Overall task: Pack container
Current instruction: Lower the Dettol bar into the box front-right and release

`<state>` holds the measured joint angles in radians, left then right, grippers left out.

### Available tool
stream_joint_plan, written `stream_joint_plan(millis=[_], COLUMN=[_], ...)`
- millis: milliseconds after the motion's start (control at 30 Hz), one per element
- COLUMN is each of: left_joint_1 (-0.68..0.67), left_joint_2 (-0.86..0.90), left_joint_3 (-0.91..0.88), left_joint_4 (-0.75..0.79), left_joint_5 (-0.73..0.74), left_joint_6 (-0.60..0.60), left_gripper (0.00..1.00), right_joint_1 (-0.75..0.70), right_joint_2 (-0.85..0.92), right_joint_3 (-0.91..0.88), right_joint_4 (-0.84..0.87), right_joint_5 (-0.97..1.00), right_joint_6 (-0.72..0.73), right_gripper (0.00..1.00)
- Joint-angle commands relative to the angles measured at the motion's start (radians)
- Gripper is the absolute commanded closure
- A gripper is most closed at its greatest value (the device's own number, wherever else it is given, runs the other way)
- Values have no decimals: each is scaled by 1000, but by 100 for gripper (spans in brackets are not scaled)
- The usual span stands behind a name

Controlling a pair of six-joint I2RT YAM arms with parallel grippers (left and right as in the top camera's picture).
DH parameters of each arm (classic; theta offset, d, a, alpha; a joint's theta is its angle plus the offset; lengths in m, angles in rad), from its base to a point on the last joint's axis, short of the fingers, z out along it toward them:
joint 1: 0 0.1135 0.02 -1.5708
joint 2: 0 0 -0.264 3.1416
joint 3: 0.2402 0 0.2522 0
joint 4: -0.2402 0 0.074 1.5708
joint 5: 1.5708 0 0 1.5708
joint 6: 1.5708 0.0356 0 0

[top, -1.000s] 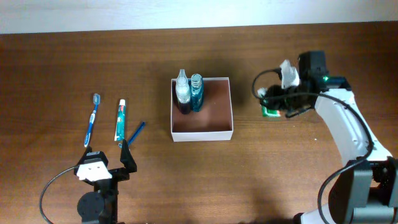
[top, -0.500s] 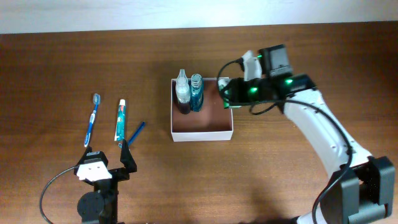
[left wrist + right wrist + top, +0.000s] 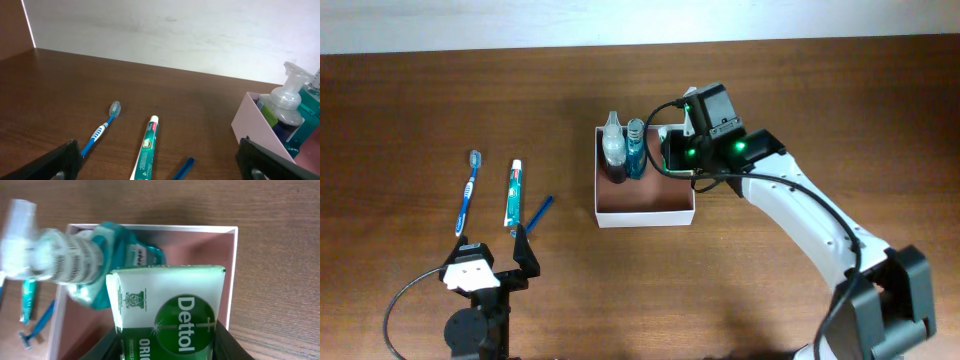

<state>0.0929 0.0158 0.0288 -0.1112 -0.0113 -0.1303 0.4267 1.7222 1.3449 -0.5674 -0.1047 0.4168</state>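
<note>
Two arms checked | right gripper [image 3: 674,153], clamped on green-and-white packet [image 3: 167,305], has moved from right of container [image 3: 645,197] to over its back-right corner | container unmoved at table [image 3: 840,90] centre | left gripper [image 3: 490,240] spread wide, empty, unmoved

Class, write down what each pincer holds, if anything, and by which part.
Right pincer grips the Dettol packet by its end nearest the wrist camera; left pincer holds nothing.

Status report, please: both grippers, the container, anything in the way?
Left gripper open, empty. Right gripper shut on Dettol packet, over container right rear corner. Two bottles occupy left rear; floor beside them bare.
</note>
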Motion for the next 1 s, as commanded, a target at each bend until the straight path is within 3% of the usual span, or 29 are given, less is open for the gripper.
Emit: stream_joint_plan(millis=[0,300,433,500,967], left_joint_1=[6,6,6,6,6], left_joint_2=[-2,-2,-2,-2,-2], left_joint_3=[-6,-6,-6,-6,-6], left_joint_4=[2,2,2,2,2], left_joint_5=[-3,-3,-3,-3,-3], left_joint_6=[16,16,16,16,16], left_gripper=[1,1,1,1,1], right_joint_1=[6,6,6,6,4], right_joint_2=[54,120,140,144,109], right_joint_3=[22,21,21,21,39], right_joint_4=[15,53,69,77,71], right_joint_5=[42,27,27,27,27], right_joint_6=[11,10,8,7,7], right_gripper=[63,62,39,33,33])
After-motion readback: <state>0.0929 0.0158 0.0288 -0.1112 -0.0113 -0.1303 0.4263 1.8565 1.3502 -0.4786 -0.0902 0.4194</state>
